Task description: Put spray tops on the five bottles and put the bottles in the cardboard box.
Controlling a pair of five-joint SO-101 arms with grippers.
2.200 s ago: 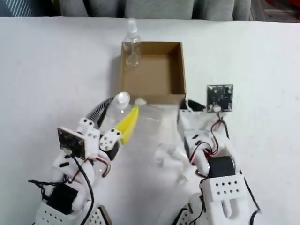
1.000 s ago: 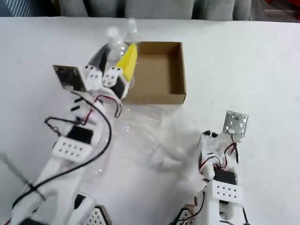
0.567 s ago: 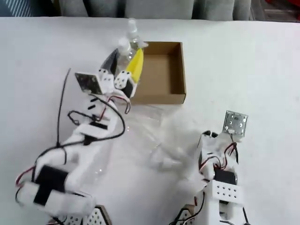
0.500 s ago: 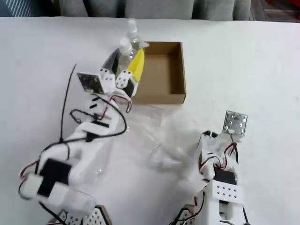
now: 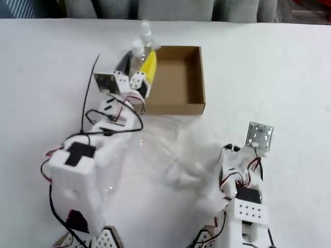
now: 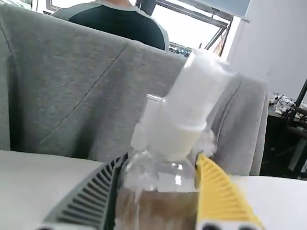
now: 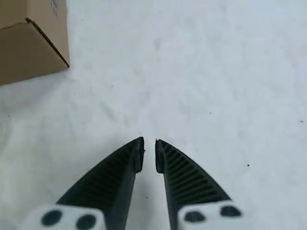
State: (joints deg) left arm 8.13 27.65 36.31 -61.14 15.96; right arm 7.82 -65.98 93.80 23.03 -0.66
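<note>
The only writing I can find is a scrap of dark print on the outer wall of the open brown cardboard box (image 7: 29, 38). It is too small for me to read.

My left arm stretches out from the near left of the white worktop (image 5: 269, 62) to the box's left wall. My left gripper (image 5: 135, 61) has its grey and yellow fingers (image 6: 220, 201) clamped on the shoulders of a clear plastic bottle with a white spray top (image 6: 168, 167), one finger on each side. The bottle leans a little and its top rises above my fingertips. It sits at the box's left edge, just beside a second clear spray bottle (image 5: 146, 32) that stands in the far left corner. I cannot tell whether the held bottle touches the box floor.

My right arm is folded back at the near right of the worktop, well apart from the box. My right gripper (image 7: 149, 155) points down at the bare surface. Its dark fingers are drawn almost together, with a thin slit between the tips and nothing held.

A crumpled sheet of clear plastic wrap (image 5: 181, 150) lies on the worktop between my two arms, in front of the box.
</note>
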